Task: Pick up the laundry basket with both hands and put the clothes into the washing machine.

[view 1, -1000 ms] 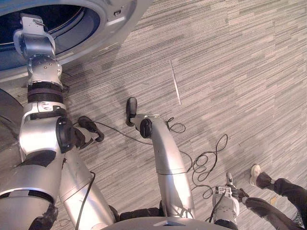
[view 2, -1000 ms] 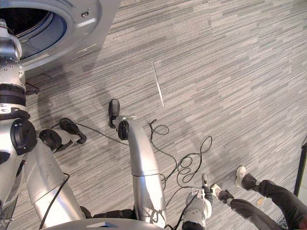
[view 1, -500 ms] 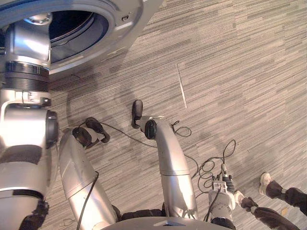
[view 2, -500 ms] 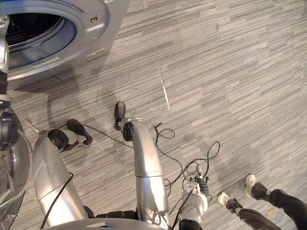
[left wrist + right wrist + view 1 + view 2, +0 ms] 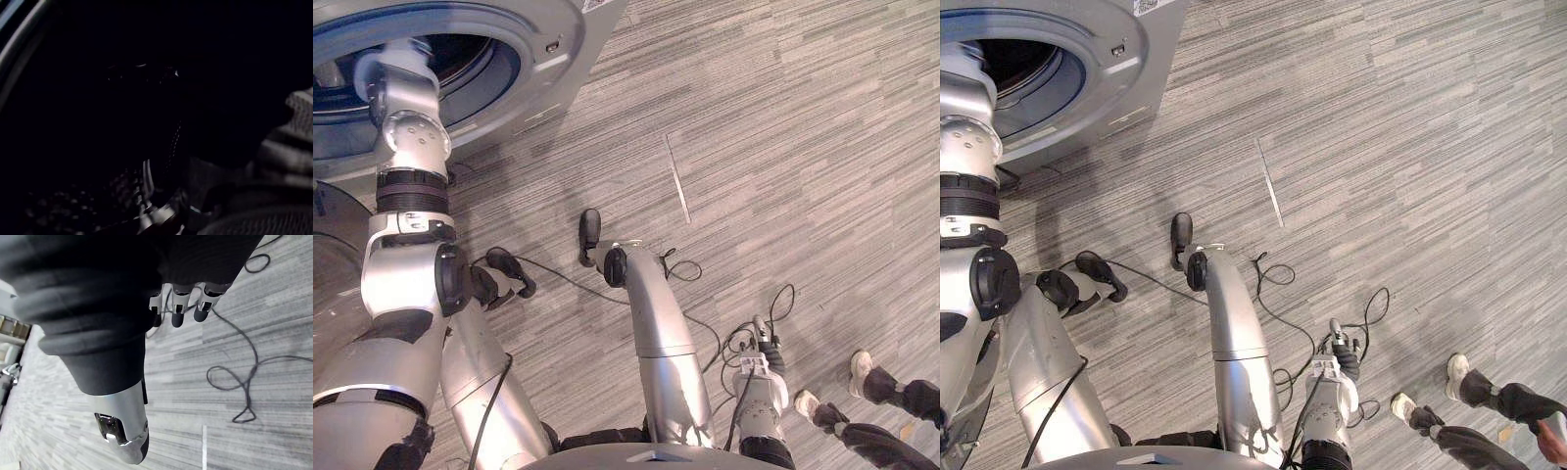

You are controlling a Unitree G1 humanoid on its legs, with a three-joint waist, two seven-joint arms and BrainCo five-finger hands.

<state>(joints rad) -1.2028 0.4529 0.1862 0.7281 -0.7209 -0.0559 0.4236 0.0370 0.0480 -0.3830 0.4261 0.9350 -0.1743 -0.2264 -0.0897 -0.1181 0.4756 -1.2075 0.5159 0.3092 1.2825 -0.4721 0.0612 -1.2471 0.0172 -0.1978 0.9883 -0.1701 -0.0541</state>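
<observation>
- Facing the washing machine (image 5: 558, 39) at 11 o'clock, with its round drum mouth (image 5: 475, 59) opening toward 5 o'clock. Reading the drum's long axis as running 11 to 5, in line with a straight reach from this stance.
- Leaving what looks like the clear door (image 5: 335, 255) swung aside at 9 o'clock, probably to keep the mouth free for loading.
- Reaching the left hand (image 5: 286, 161) deep into the dark drum, presumably to drop clothes well inside rather than at the lip. Cannot tell here whether clenched, released or grasping anything. Judging any clothes to be somewhere in that darkness.
- Hanging the right hand (image 5: 759, 364) low at 5 o'clock above the striped carpet (image 5: 783, 147), released and grasping nothing. Likely keeping it parked out of the way while the other arm is working.
- Sharing the floor with a person's shoes (image 5: 862, 367) at 4 o'clock, well apart from the machine.
</observation>
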